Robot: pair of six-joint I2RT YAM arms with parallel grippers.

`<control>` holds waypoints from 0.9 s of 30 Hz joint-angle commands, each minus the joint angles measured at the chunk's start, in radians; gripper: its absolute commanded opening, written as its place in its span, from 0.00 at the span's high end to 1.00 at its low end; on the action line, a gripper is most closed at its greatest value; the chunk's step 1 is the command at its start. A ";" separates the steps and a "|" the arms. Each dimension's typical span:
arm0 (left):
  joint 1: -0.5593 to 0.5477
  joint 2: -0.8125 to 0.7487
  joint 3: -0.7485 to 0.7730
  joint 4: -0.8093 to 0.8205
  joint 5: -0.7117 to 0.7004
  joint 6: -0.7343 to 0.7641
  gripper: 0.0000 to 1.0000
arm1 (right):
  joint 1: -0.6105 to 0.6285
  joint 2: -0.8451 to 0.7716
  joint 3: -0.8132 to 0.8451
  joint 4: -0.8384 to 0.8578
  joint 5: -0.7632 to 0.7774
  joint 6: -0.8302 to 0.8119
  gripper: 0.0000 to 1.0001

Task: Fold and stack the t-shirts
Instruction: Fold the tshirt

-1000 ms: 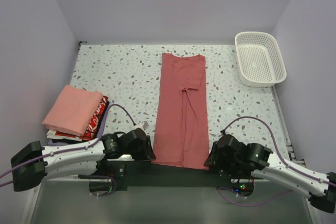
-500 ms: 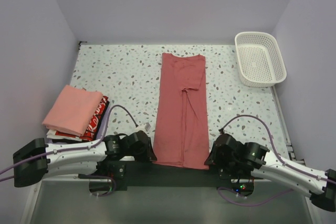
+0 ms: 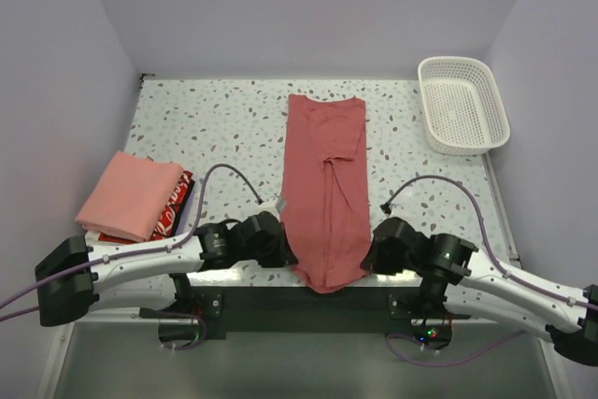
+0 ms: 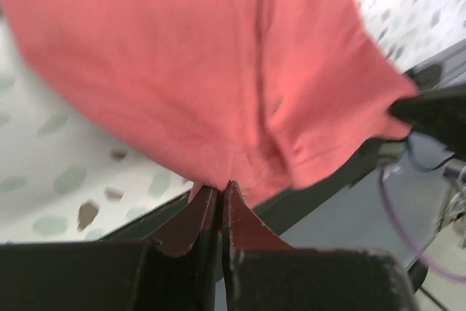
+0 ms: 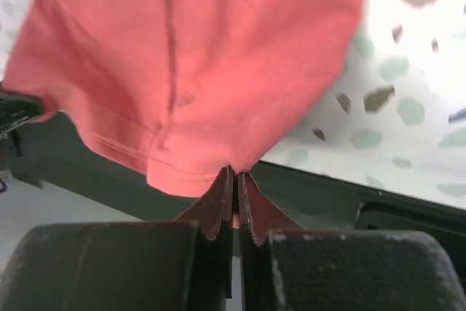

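A brick-red t-shirt (image 3: 324, 184), folded into a long strip, runs from the far middle of the table to its near edge. My left gripper (image 3: 286, 251) is shut on the strip's near left corner (image 4: 218, 180). At the near right corner (image 5: 237, 169) my right gripper (image 3: 367, 257) is shut on the hem. The near end hangs lifted and bunched between the two grippers. A stack of folded t-shirts (image 3: 131, 198) with a salmon-pink one on top lies at the left.
A white lattice basket (image 3: 462, 105) stands at the back right corner. The dark front rail (image 3: 308, 306) of the table runs just under the lifted hem. Purple walls close in on three sides.
Both grippers have closed on the near corners of the red t-shirt and lifted them, drawing the near end up off the table edge and slightly away from me.
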 commanded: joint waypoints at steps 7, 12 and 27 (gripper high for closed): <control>0.218 0.219 0.304 0.048 -0.034 0.162 1.00 | -0.171 0.370 0.310 0.191 0.104 -0.336 1.00; 0.316 0.350 0.426 0.064 -0.042 0.163 1.00 | -0.387 0.548 0.370 0.354 -0.025 -0.433 1.00; 0.510 0.632 0.668 0.050 -0.008 0.223 1.00 | -0.654 0.892 0.542 0.507 -0.142 -0.493 1.00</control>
